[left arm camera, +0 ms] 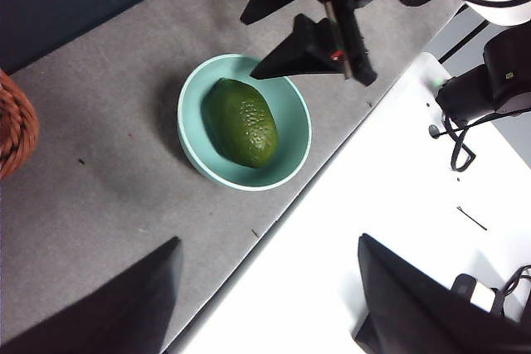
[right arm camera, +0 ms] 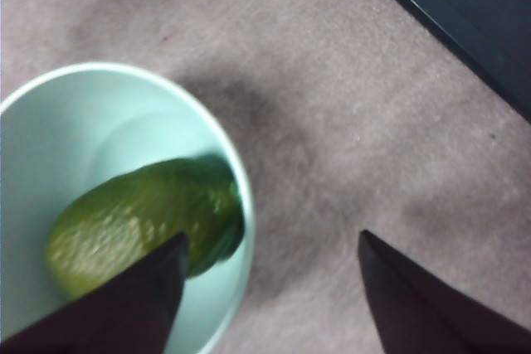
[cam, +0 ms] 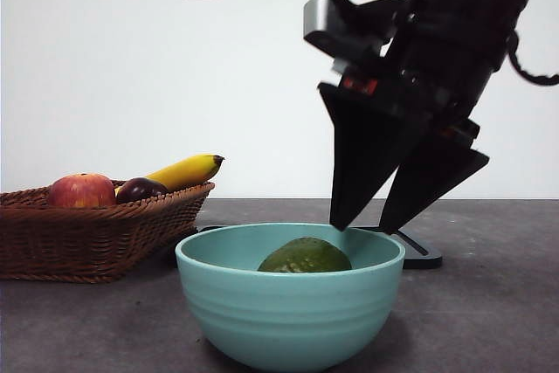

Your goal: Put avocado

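Observation:
The avocado (cam: 305, 257) is olive-green with pebbly skin and lies inside the teal bowl (cam: 288, 316) at the front of the table. It also shows in the left wrist view (left arm camera: 241, 121) and the right wrist view (right arm camera: 141, 221). My right gripper (cam: 365, 220) is open and empty, just above the bowl's far right rim, apart from the avocado. It also shows in the left wrist view (left arm camera: 253, 47). My left gripper (left arm camera: 265, 288) is open and empty, high above the table's edge, away from the bowl (left arm camera: 192, 151).
A wicker basket (cam: 87, 242) at the left holds a red apple (cam: 81, 190), a dark plum (cam: 140, 189) and a banana (cam: 185, 170). A flat black stand (cam: 417, 249) lies behind the bowl. A white surface (left arm camera: 348, 238) borders the grey table.

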Robot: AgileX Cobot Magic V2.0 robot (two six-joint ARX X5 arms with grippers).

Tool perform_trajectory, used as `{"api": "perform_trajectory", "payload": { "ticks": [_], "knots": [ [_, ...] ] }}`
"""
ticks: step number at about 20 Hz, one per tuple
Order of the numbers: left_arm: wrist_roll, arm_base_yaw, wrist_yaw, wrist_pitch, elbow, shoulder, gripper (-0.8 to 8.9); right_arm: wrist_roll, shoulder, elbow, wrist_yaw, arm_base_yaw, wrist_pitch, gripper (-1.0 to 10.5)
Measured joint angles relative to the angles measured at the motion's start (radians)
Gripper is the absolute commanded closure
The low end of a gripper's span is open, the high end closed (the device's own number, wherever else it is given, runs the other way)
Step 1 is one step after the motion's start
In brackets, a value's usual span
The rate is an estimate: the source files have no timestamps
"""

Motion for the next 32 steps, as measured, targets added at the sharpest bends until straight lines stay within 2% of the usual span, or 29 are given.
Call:
{"api": "perform_trajectory", "payload": {
  "ticks": [3, 6, 11, 16, 20, 25, 32],
  "knots": [
    [0.0, 0.0, 0.0, 0.0, 0.0, 0.0, 4.73, 0.004, 0.032, 0.0, 0.01, 0.011, 0.027, 6.9],
    [0.0, 0.0, 0.0, 0.0, 0.0, 0.0, 4.74, 0.004, 0.061, 0.0, 0.011, 0.018, 0.04, 7.6],
    [0.0, 0.0, 0.0, 0.0, 0.0, 0.0, 4.73, 0.004, 0.077, 0.0, 0.007, 0.024, 0.055, 9.4],
    [0.0, 0.0, 0.0, 0.0, 0.0, 0.0, 4.73, 0.02, 0.077, 0.002, 0.003, 0.03, 0.051, 9.4],
    [0.0, 0.0, 0.0, 0.0, 0.0, 0.0, 4.73, 0.029, 0.077, 0.084, 0.009, 0.025, -0.005, 9.4],
    [0.0, 0.0, 0.0, 0.0, 0.0, 0.0, 4.73, 0.029, 0.098, 0.253, 0.008, -0.069, -0.056, 9.4],
    [0.0, 0.0, 0.0, 0.0, 0.0, 0.0, 4.73, -0.009, 0.355, 0.578, 0.01, -0.233, -0.141, 9.4]
  ]
}}
